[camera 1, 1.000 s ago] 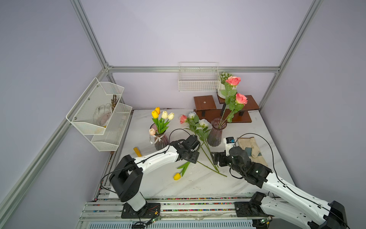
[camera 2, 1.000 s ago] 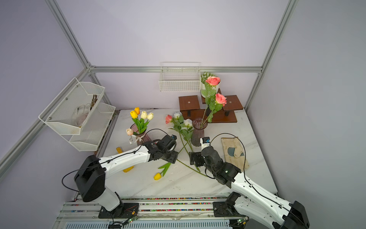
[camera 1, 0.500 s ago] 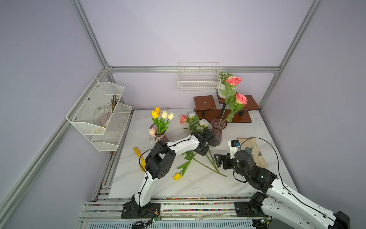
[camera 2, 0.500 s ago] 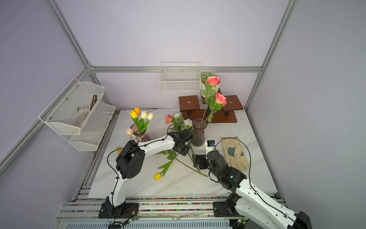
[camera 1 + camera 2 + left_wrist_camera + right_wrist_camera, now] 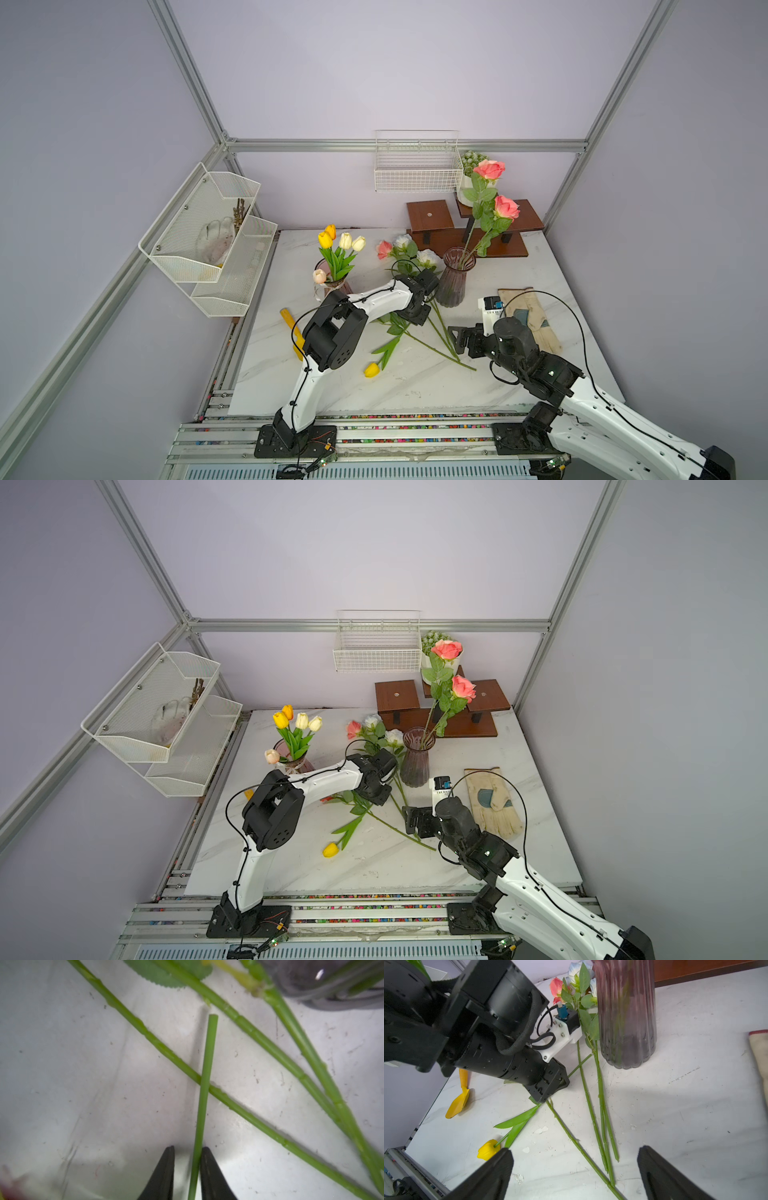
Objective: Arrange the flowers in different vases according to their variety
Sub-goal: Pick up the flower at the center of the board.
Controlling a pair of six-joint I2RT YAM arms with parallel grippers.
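On the surface (image 5: 62, 1064), the left hand (image 5: 188, 1148) sits nearly closed around a tulip stem (image 5: 204, 1076), grip uncertain. Better to lift gently, clear of the crossing rose stems (image 5: 155, 1043). The right hand (image 5: 575, 1150) is wide open, empty.

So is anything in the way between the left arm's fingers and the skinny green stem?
Nothing visible is. The skinny stem runs right between the left fingers, with a small gap on one side. Further along, it lies across the top of a thicker rose stem, so that one is underneath and not blocking.
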